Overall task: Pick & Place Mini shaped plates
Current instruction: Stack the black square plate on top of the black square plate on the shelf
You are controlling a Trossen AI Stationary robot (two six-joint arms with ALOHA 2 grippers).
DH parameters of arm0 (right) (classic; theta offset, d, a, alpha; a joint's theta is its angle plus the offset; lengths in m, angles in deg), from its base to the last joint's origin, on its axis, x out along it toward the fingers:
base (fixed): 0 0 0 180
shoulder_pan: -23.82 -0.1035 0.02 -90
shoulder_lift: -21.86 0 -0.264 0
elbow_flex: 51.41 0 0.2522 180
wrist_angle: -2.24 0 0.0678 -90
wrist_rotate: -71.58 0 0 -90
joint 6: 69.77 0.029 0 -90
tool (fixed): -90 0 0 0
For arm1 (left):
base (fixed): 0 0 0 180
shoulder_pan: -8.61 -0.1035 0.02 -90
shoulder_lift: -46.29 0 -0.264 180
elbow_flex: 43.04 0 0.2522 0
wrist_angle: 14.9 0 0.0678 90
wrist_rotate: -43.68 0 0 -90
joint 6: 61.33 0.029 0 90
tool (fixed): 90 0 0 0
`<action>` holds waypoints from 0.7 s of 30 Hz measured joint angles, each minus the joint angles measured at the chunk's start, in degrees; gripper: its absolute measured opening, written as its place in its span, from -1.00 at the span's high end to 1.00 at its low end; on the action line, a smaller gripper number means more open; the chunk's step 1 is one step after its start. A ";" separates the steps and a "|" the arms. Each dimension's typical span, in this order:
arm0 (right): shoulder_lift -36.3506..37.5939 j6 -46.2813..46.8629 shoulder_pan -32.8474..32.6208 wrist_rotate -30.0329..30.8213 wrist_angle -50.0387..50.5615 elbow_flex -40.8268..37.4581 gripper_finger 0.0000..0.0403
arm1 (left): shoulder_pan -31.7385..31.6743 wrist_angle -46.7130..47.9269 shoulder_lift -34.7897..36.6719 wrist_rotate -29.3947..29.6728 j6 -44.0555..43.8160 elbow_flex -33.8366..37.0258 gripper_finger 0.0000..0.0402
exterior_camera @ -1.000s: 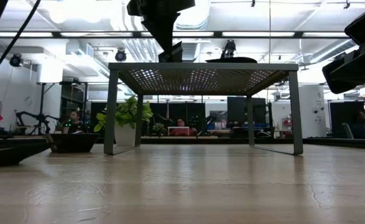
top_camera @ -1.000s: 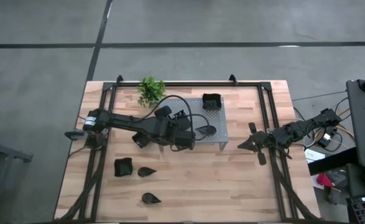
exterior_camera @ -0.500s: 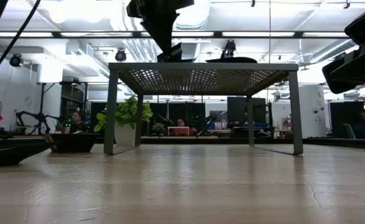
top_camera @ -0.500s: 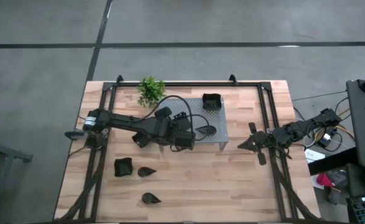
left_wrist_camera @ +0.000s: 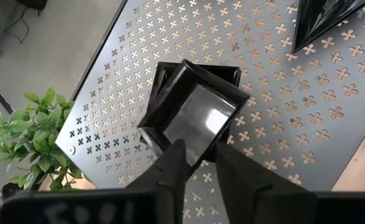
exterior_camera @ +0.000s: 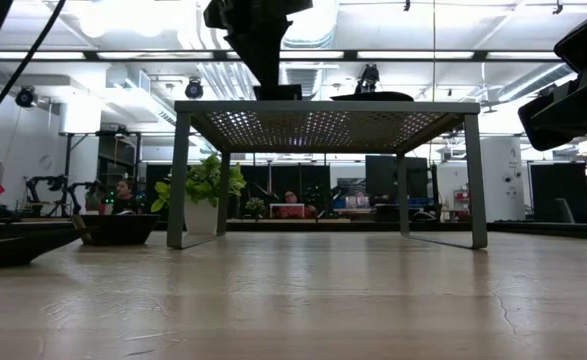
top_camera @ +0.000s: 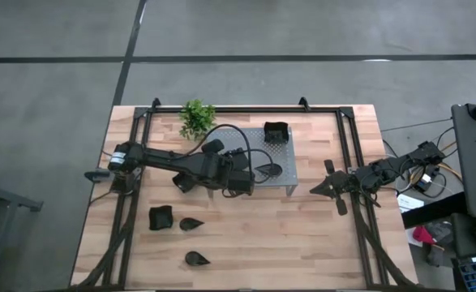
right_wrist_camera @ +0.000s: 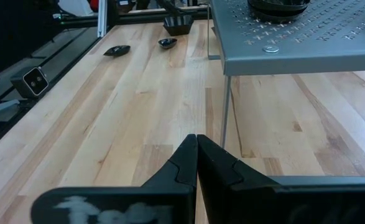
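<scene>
**Small glossy dishes: grip the rim, not the face**

The left gripper (left_wrist_camera: 198, 163) is above the grey perforated stand (top_camera: 280, 156), near its left front part. In the left wrist view a square black plate (left_wrist_camera: 191, 115) sits on the stand, partly over a second square one (left_wrist_camera: 227, 75), and its near rim lies between the two fingertips. The fingers stand a little apart; I cannot tell if they press the rim or have just let it go.

Other plates are spread around. One square dish (top_camera: 276, 131) is at the stand's back right corner, a teardrop dish (top_camera: 268, 170) near its front edge. On the bench, towards the front left corner, lie a square dish (top_camera: 160, 216) and two teardrop dishes (top_camera: 191, 223) (top_camera: 195, 259).

I judge these plates to be light, stiff and slippery, because the surface shines like glaze or hard plastic. They may chip if dropped on metal. The best hold is across a raised rim wall, one finger inside and one outside.

The right gripper (right_wrist_camera: 196, 152) waits fully closed and empty over the bench, right of the stand.
</scene>
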 joint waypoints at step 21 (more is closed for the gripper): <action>0.00 0.02 0.00 0.00 -0.02 -0.02 0.96 | -0.11 -2.53 0.09 -6.13 13.75 -1.97 0.41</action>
